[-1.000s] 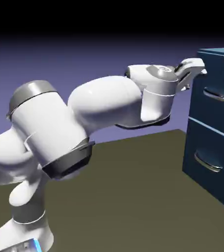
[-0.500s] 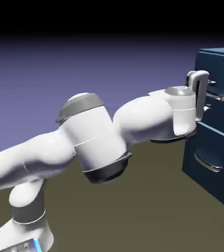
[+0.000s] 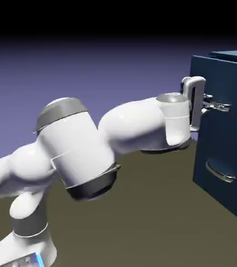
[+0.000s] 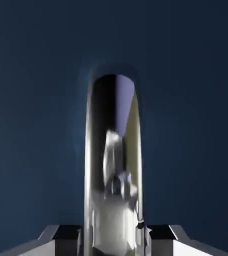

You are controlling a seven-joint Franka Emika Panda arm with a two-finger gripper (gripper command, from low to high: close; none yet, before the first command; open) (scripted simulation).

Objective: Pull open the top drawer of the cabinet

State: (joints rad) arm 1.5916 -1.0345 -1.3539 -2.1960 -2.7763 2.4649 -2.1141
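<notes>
A: Since a second ago the gripper [image 3: 214,106] has come off the cabinet's top corner and down onto the silver handle [image 3: 220,106], and its jaws, then spread wide, are now shut on that bar. The top drawer [image 3: 219,122] has also come out: its front stands proud of the cabinet [image 3: 235,57] body, toward the arm, where half a second ago it sat flush.

B: The hand view agrees. The handle [image 4: 113,165] runs as a bright vertical loop up the middle, squeezed between the two grey fingertips [image 4: 60,237] at the bottom edge, with dark blue drawer front behind it.

A: So what can go wrong from here?

B: My worry is the grip. The bar is curved and polished, and the fingers pinch only a narrow stretch of it. If the pull drifts off the drawer's line of travel, the pads could slide along the curve and slip off the end.

A: And the drawer itself?

B: A skewed pull could bind it in its slide, I think. The elbow is raised well above the table [image 3: 157,208], though, so the arm has room to draw back straight.

A: The lower drawer [image 3: 220,172]?

B: Shut, its handle untouched, below the open one.
</notes>
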